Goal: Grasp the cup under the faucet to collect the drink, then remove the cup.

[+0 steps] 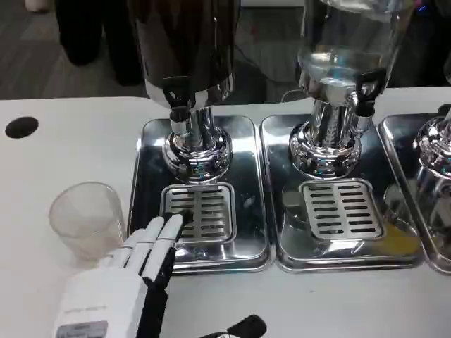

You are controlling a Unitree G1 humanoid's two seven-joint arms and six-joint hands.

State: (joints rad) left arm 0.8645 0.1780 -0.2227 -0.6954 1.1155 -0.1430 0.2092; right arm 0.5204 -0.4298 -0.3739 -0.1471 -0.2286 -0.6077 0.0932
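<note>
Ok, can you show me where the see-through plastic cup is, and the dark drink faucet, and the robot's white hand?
Clear plastic cup [87, 220], head view: on its front wall.
Black faucet of the dark drink dispenser [176, 97], head view: on the tap handle.
White left hand [141, 260], head view: at the fingers' base.

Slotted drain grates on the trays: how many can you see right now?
2. One grate lies in the left tray below the dark dispenser's faucet, the left hand's fingers at its edge. The other grate lies in the middle tray. The right tray is cut off, so another may be hidden.
</note>
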